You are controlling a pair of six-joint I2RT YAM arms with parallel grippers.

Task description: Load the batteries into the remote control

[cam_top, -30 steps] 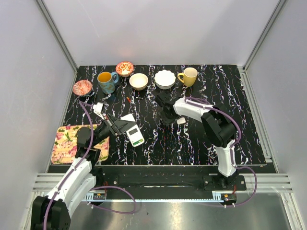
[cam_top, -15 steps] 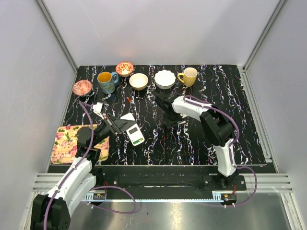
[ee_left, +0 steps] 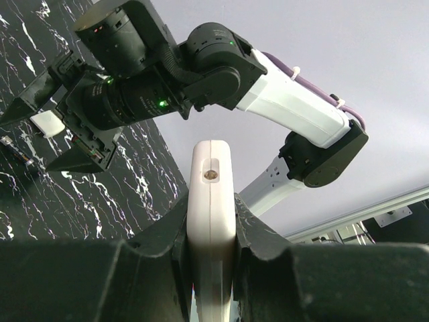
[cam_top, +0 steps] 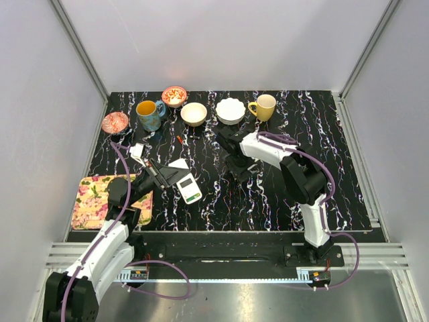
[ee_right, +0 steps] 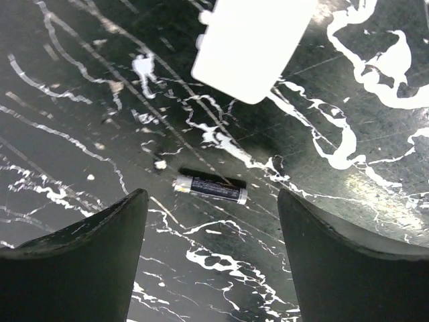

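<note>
The remote control (cam_top: 188, 188), a flat white slab, is clamped edge-on in my left gripper (ee_left: 211, 216), which is shut on it above the table's left side. A dark slim battery (ee_right: 210, 189) with silver ends lies flat on the black marbled table. My right gripper (ee_right: 211, 231) hovers open over it, one finger on either side and neither touching. Beyond the battery lies the thin white back-cover panel (ee_right: 251, 43). In the left wrist view the right gripper (ee_left: 28, 142) shows open, with the panel (ee_left: 47, 123) between its fingers. In the top view my right gripper (cam_top: 239, 172) hides the battery.
Along the back stand a red dish (cam_top: 115, 122), a teal mug (cam_top: 149, 114), a red patterned bowl (cam_top: 174, 95), a cream bowl (cam_top: 194, 113), a white scalloped bowl (cam_top: 230, 110) and a yellow mug (cam_top: 263, 106). A floral mat (cam_top: 94, 201) lies at the front left.
My right gripper has opened wider and shifted slightly, and its arm now covers the white panel in the top view. The left arm and the remote have not moved.
</note>
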